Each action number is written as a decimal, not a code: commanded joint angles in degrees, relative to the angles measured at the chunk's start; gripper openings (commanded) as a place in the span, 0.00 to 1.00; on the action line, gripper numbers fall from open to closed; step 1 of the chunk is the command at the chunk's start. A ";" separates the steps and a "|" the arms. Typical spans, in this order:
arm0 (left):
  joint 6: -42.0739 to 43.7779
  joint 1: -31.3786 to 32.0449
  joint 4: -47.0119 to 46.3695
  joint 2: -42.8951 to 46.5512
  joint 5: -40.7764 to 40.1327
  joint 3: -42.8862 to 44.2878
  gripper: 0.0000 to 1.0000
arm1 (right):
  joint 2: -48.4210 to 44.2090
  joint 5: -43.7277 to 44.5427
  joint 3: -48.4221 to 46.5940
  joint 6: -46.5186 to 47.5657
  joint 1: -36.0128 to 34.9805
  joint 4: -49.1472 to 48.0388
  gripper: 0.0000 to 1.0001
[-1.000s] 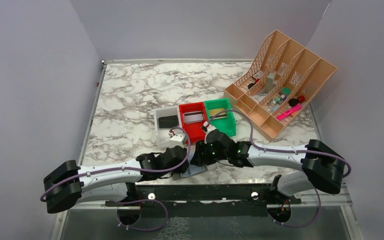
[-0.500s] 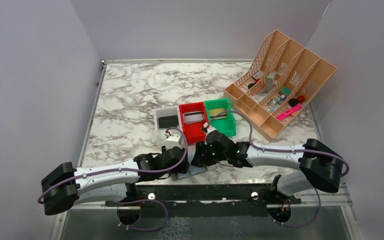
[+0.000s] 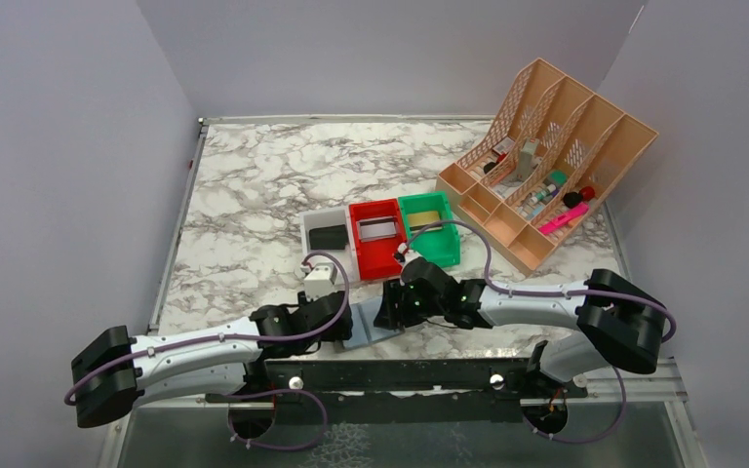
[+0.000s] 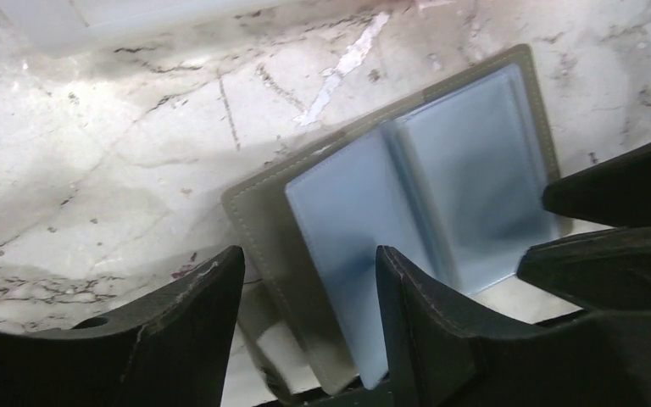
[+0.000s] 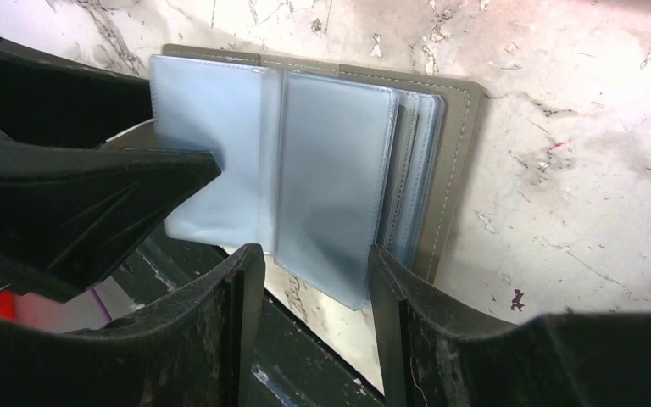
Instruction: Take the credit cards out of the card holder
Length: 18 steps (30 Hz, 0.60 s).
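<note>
The card holder (image 3: 368,330) lies open on the marble near the table's front edge. Its pale blue sleeves (image 4: 424,182) fan out over a grey cover (image 5: 449,153). My left gripper (image 4: 309,254) is open, and the holder's left edge lies loose between its fingers. My right gripper (image 5: 314,254) is open too, straddling the lower edge of one sleeve. The two grippers face each other across the holder. I cannot tell whether a card sits in the sleeves. A black credit card (image 3: 328,237) lies in the white bin (image 3: 314,222).
A red bin (image 3: 366,255) and a green bin (image 3: 444,246) stand beside the white one, each with a flat card-like item inside. A tan divided organiser (image 3: 546,161) fills the back right. A black rail (image 3: 400,371) runs along the near edge.
My left gripper has opened and drawn back to the left, uncovering the open holder. My right gripper has barely moved and kept the same gap.
</note>
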State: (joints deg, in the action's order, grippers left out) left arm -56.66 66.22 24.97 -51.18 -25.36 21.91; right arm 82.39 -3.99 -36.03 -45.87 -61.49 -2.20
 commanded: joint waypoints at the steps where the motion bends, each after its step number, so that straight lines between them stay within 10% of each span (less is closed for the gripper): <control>1: -2.34 -0.12 1.74 0.71 -1.30 -1.46 0.57 | 0.53 -1.47 1.05 -1.15 0.01 -2.86 0.53; 18: 1.08 -0.12 -7.40 -2.15 3.71 -3.11 0.32 | 2.28 -8.92 -0.37 -1.93 0.04 -11.60 0.51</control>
State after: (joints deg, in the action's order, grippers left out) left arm -57.12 66.08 24.58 -51.57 -25.12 19.38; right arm 82.54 -9.47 -35.51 -46.96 -61.41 -8.82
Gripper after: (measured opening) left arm 0.332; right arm 0.517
